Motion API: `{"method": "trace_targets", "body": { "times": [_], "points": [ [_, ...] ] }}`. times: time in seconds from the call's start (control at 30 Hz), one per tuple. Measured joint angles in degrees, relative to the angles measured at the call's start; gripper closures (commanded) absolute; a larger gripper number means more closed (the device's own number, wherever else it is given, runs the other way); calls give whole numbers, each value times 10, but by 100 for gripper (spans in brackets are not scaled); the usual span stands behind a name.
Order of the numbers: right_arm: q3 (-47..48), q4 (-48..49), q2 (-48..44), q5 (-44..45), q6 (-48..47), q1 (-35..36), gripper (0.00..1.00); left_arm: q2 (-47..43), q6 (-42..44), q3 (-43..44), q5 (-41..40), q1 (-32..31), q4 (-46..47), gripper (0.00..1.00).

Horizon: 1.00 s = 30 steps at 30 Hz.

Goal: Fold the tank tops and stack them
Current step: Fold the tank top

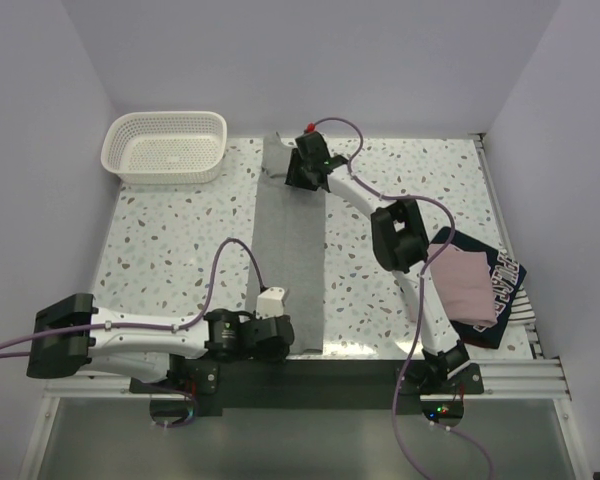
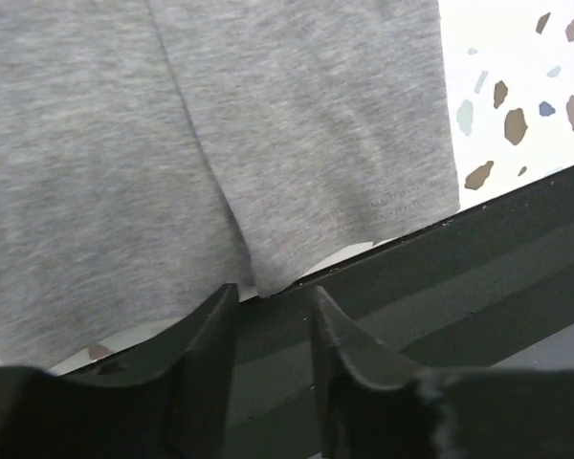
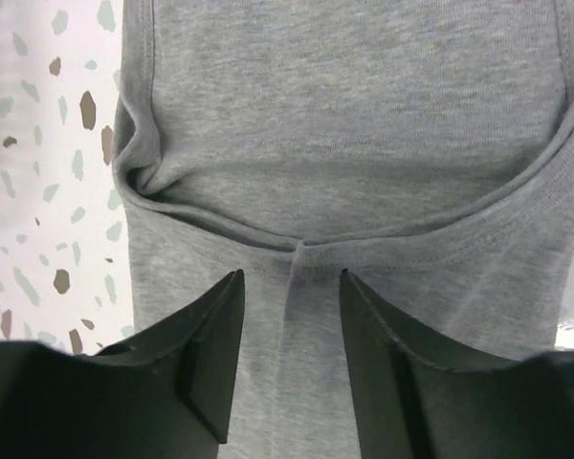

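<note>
The grey tank top (image 1: 292, 250) lies as a long narrow strip down the middle of the table. My left gripper (image 1: 280, 338) is at its near end, open; in the left wrist view the gripper (image 2: 273, 296) has an empty gap, and the grey hem (image 2: 268, 143) lies just beyond the fingertips. My right gripper (image 1: 292, 172) is at the far end, open, its jaws (image 3: 289, 282) either side of a seam in the grey cloth (image 3: 344, 115) below the neckline. The pink tank top (image 1: 465, 285) lies folded on the navy tank top (image 1: 505, 275) at the right.
A white lattice basket (image 1: 165, 148) stands at the back left. The dark rail (image 2: 440, 277) along the table's near edge runs under my left fingers. White walls close the table on three sides.
</note>
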Motion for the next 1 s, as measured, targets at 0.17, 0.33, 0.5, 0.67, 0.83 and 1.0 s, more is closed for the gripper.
{"method": "trace_targets", "body": {
  "times": [0.17, 0.33, 0.5, 0.67, 0.83, 1.0],
  "points": [
    [-1, -9, -7, -7, -17, 0, 32, -18, -5, 47, -33, 0, -58, 48],
    [-74, -22, -96, -12, -23, 0, 30, -54, -19, 110, -59, 44, -128, 49],
    [-264, -9, -276, -19, -17, 6, 31, -110, 13, 112, -56, 191, -164, 48],
    [-486, 13, -457, -16, 0, 59, 38, -132, 56, 84, -14, 271, -171, 47],
    [-692, 18, -564, -30, 44, 153, 39, -122, 58, 12, 59, 300, -176, 48],
    [-835, 2, -662, -42, 104, 195, 39, -133, 44, -47, 118, 301, -173, 48]
  ]
}}
